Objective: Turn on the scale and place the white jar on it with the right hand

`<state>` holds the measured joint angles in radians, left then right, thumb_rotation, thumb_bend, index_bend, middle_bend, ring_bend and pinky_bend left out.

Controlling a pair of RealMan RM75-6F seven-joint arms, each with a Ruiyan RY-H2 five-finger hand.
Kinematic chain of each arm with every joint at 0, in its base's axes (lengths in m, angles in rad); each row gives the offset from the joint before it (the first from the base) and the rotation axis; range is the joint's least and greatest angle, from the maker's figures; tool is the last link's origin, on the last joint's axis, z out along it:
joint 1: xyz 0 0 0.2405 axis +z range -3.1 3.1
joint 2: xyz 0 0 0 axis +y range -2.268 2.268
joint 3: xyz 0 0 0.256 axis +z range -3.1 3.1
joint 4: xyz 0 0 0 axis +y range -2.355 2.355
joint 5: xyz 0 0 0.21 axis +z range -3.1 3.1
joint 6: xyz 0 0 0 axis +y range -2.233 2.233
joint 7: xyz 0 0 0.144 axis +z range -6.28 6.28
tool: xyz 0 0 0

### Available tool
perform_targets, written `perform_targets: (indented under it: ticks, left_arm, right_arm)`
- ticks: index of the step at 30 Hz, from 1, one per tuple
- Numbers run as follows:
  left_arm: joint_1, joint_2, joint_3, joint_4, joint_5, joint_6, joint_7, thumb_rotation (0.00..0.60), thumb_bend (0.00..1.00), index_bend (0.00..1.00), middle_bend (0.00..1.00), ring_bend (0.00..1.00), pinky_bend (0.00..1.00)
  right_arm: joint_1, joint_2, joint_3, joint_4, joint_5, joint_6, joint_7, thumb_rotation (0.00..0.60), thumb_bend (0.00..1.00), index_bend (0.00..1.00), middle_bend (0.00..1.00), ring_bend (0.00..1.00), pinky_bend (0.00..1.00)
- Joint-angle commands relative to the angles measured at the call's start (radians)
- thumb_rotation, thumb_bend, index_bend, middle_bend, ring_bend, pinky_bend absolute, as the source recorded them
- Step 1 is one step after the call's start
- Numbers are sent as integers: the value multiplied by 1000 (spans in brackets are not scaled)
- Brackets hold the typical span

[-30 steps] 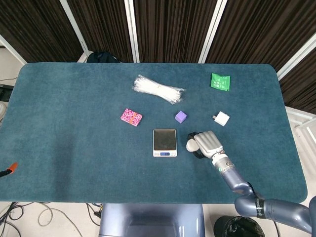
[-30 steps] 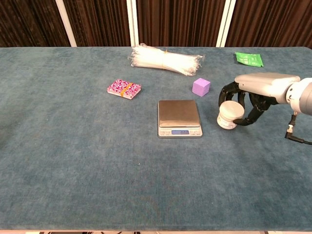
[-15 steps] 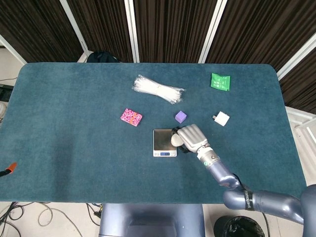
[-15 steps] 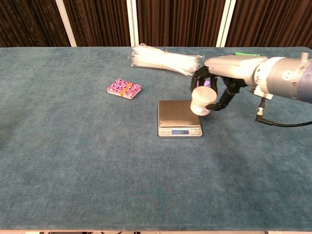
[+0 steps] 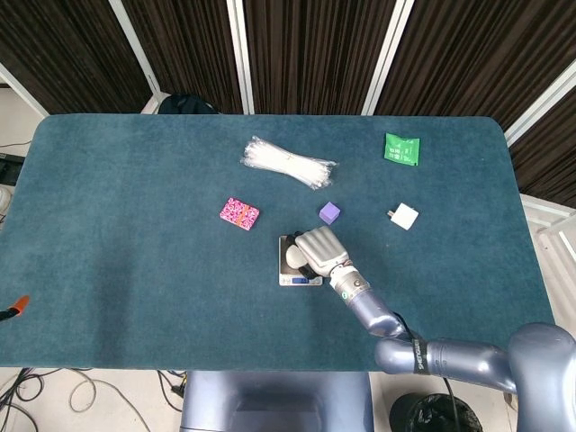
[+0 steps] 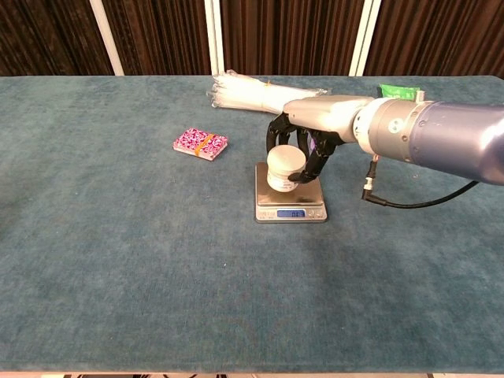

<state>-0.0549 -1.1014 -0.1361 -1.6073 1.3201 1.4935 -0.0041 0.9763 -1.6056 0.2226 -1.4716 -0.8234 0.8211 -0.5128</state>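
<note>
My right hand (image 6: 303, 134) grips the white jar (image 6: 284, 168) from the side, fingers curled around its sides. The jar is over the steel platform of the small scale (image 6: 307, 206), and its base looks to be on or just above the plate; I cannot tell which. The scale's blue display is lit. In the head view the right hand (image 5: 315, 248) covers most of the scale (image 5: 286, 277) and part of the jar. Only the tip of my left hand shows, at the left edge of the head view.
A purple cube (image 5: 329, 212) sits just behind the scale. A pink patterned pack (image 6: 201, 143) lies to the left, a bundle of white zip ties (image 6: 252, 94) at the back, a green packet (image 5: 401, 148) and a white adapter (image 5: 404, 216) to the right.
My right hand has lifted the white jar from the table right of the scale and carried it left, to above the scale's platform.
</note>
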Motion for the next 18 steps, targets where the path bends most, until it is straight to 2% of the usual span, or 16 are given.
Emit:
perform_targets:
  ticks: [1,13,18]
  left_arm:
    - [0,0,0,1,-1,-2,-1,600,118,0,0,0,0]
    - [-1,0,-1,0,-4,-3,2,600,119,0,0,0,0]
    - [-2,-1,0,-3,-5,-4,8,600,118,0,0,0,0]
  right_arm:
    - [10,-11,0,15,12,2,-5,600,408,396,412,472,119]
    - [15,-6,-24,40,18,-1,10,600,409,397,412,472,120]
    - [15,-12,-27,48,6,-2,28,600,408,391,407,436,120]
